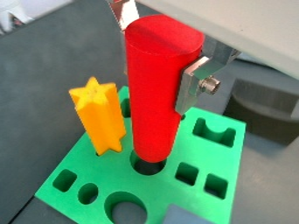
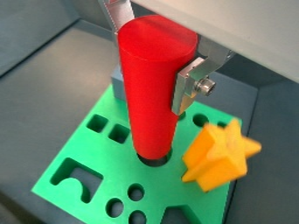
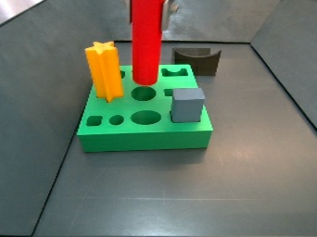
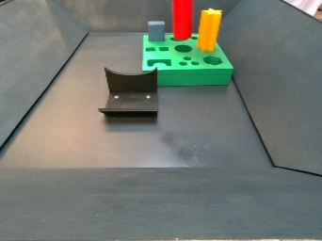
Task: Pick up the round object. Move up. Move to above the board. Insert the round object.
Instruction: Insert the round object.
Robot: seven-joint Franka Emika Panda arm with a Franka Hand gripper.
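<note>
My gripper (image 1: 158, 61) is shut on the round object (image 1: 155, 96), a tall red cylinder held upright near its top between the silver fingers (image 1: 193, 83). The same grip shows in a wrist view (image 2: 155, 61). The cylinder's lower end hovers a little above a round hole in the green board (image 1: 163, 188), directly over it in a side view (image 3: 146, 42). The tip has not entered the hole. The board lies flat on the dark floor (image 3: 143, 137) and is also in a side view (image 4: 195, 77).
A yellow star peg (image 3: 104, 69) stands in the board close beside the cylinder. A grey-blue cube (image 3: 187, 104) sits in the board's other side. A dark brown arch block (image 4: 128, 92) lies on the floor away from the board. Dark walls enclose the floor.
</note>
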